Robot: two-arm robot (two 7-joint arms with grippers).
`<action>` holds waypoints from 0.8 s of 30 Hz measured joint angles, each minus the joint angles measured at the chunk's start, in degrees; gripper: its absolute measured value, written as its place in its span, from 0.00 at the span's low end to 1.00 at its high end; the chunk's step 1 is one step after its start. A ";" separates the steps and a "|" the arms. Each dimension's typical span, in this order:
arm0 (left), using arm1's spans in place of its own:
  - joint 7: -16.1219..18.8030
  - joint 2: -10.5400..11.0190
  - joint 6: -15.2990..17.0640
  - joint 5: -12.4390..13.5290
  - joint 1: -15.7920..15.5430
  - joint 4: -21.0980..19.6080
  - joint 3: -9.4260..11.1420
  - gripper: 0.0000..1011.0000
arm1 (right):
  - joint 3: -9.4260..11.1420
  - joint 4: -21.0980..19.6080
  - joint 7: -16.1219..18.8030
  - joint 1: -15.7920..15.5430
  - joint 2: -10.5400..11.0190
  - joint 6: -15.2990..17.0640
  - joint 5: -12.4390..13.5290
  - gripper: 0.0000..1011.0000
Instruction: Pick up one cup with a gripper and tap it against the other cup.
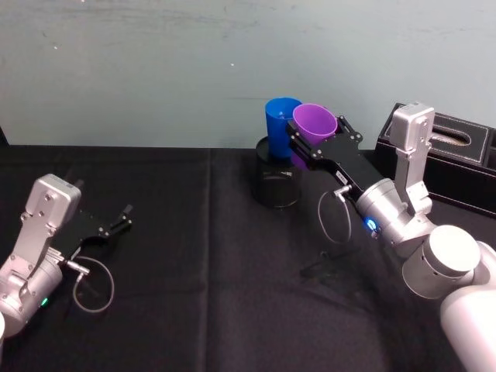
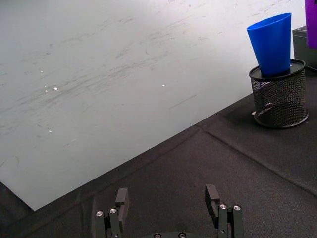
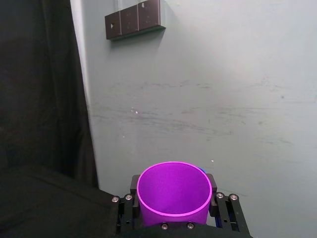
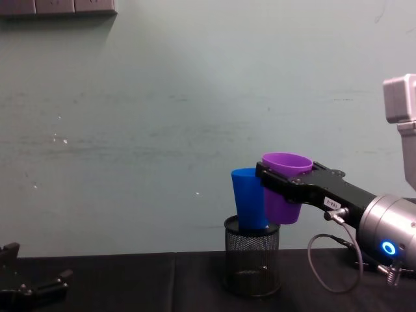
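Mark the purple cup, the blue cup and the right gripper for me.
purple cup (image 4: 283, 209), chest view, on its lower side wall.
blue cup (image 4: 247, 198), chest view, on the middle of its side wall.
right gripper (image 1: 316, 133), head view, midway between its fingertips, shut on the purple cup.

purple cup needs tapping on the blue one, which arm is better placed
Right. The right gripper holds the purple cup lifted beside the blue cup on the mesh holder; the left gripper rests open, far off.
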 joint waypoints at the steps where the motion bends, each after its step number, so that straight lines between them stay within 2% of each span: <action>1: 0.00 0.00 0.00 0.00 0.00 0.00 0.00 1.00 | 0.00 0.47 0.20 0.27 -0.11 -0.20 0.01 0.74; 24: 0.00 0.00 0.00 0.00 0.00 0.00 0.00 1.00 | -0.21 6.21 1.66 4.20 -1.19 -2.86 -0.78 0.74</action>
